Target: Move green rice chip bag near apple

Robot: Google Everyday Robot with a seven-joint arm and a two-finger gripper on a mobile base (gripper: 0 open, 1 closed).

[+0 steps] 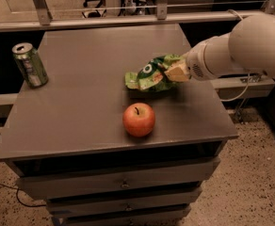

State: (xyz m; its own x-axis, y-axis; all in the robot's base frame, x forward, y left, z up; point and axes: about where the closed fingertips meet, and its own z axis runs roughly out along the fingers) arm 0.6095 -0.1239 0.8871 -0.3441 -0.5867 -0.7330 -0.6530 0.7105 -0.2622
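The gripper (176, 72) is opening its jaws at the right end of the bag (147, 75). The apple (139, 119) lies near, left of the jaws and nearer the camera

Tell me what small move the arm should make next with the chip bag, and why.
Probably finish letting go of the green rice chip bag over the cabinet top. The pincer is opening at the bag's right end, the bag is just behind the apple with only a narrow gap, and the shadow beneath suggests it is slightly raised. It already looks near enough.
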